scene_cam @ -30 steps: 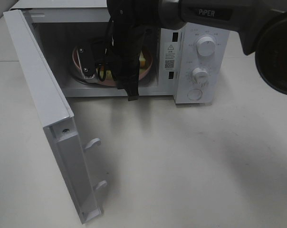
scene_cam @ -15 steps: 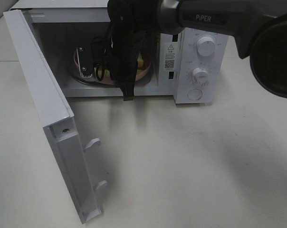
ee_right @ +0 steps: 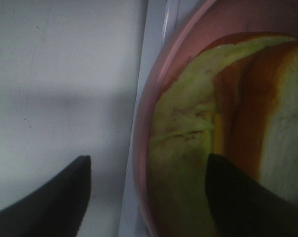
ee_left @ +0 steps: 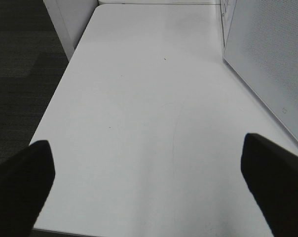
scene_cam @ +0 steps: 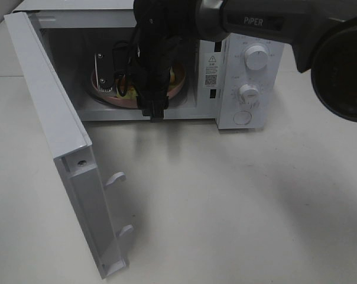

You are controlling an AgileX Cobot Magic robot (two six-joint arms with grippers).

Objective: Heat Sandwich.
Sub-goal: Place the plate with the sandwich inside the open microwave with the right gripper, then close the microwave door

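The white microwave [scene_cam: 230,115] stands open with its door [scene_cam: 48,106] swung out to the left. Inside lies the salmon-pink plate [scene_cam: 176,90] with the yellowish-green sandwich [scene_cam: 177,74] on it. My right arm [scene_cam: 155,53] reaches into the cavity and hides most of the plate. In the right wrist view my right gripper [ee_right: 148,158] straddles the plate's rim [ee_right: 141,128], one finger outside it, the other over the sandwich [ee_right: 188,123]; the jaws stand apart with the microwave's front edge and the table outside it showing beside the rim. My left gripper [ee_left: 146,140] is open and empty above the table.
The door sticks out toward the table's front left, latch hooks [scene_cam: 115,177] pointing right. Two knobs [scene_cam: 256,58] and a button are on the microwave's right panel. In the left wrist view the door's outer face [ee_left: 267,59] is at one side and dark floor [ee_left: 20,74] lies beyond the table edge.
My right arm has moved a little deeper into the microwave and its hanging strap has drawn back from the opening. The plate and sandwich stay about where they were.
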